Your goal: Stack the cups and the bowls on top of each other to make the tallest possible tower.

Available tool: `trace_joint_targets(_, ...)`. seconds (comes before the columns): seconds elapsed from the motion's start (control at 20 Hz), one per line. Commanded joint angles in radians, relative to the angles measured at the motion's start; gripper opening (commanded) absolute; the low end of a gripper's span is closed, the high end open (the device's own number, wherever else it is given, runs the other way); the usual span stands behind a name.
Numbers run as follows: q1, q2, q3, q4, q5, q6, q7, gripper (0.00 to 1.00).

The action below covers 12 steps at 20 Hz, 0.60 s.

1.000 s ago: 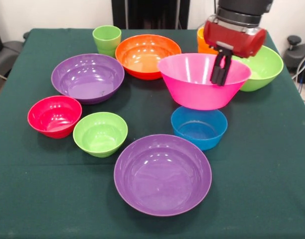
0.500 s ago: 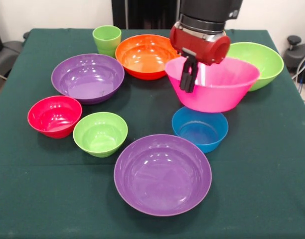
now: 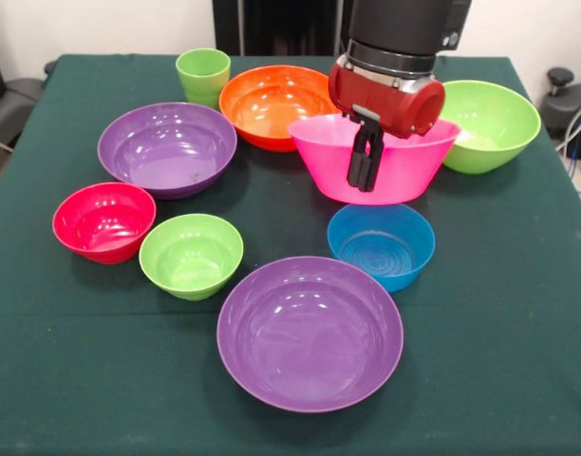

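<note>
1. Claw (image 3: 365, 161): upper centre of the frame, hanging from the red and black arm. We see its dark fingers drawn close together, clamped on the near rim of the pink bowl (image 3: 404, 171).
2. Pink bowl: upper centre-right, held tilted in the claw; we cannot tell whether its base touches the counter (image 3: 499, 332).
3. Purple bowls: one at lower centre (image 3: 309, 332), nearest the viewer; the other at upper left (image 3: 167, 149). Both empty.
4. Orange bowl (image 3: 271, 104): top centre, just behind the pink bowl's left rim.
5. Large lime green bowl (image 3: 490, 123): upper right, partly behind the pink bowl.
6. Small bowls: blue (image 3: 381, 245) just below the pink bowl; red (image 3: 103, 221) and small lime green (image 3: 191, 255) side by side at left.
7. Light green cup (image 3: 203, 76): top left, upright. No orange cup visible.
8. Step in hand, as we judge it: positioning the pink bowl as the tower's base; nothing is yet stacked.
9. Next move calls for: setting the pink bowl level, releasing the rim, then fetching a purple bowl to seat inside it.
</note>
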Motion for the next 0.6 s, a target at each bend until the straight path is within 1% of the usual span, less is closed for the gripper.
trace_joint_targets(0.05,0.002,0.056,0.096,-0.055,-0.047,-0.03,-0.003,0.0)
trace_joint_targets(0.35,0.019,0.058,0.075,-0.075,-0.041,-0.01,0.007,0.0)
trace_joint_targets(0.45,0.025,0.051,0.07,-0.091,-0.035,0.023,0.005,0.0)
trace_joint_targets(0.55,0.031,0.039,0.068,-0.1,-0.025,0.08,0.002,0.0)
trace_joint_targets(0.6,0.043,0.029,0.057,-0.1,-0.021,0.106,0.01,0.0)
